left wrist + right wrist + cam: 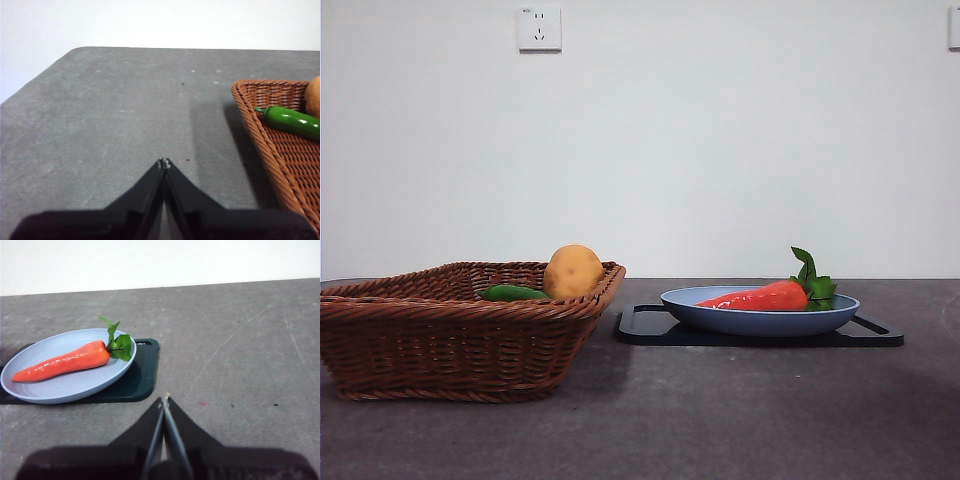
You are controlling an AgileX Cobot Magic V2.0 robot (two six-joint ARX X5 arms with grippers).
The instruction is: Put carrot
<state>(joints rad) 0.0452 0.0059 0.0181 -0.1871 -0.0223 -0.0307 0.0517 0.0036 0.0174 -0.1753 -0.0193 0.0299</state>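
The orange-red carrot [760, 297] [62, 362] with green leaves lies in a pale blue plate [690, 298] [60, 387], which rests on a black tray [650, 330] [142, 375]. My right gripper [165, 399] is shut and empty, over bare table beside the tray and apart from the carrot. My left gripper [164, 161] is also shut and empty, above bare table to one side of the wicker basket [260, 135]. Neither gripper shows in the front view.
The brown wicker basket [440, 340] stands at the left and holds a tan potato [572, 271] [314, 96] and a green vegetable [512, 293] [292, 121]. A white wall with a socket [539, 28] lies behind the table.
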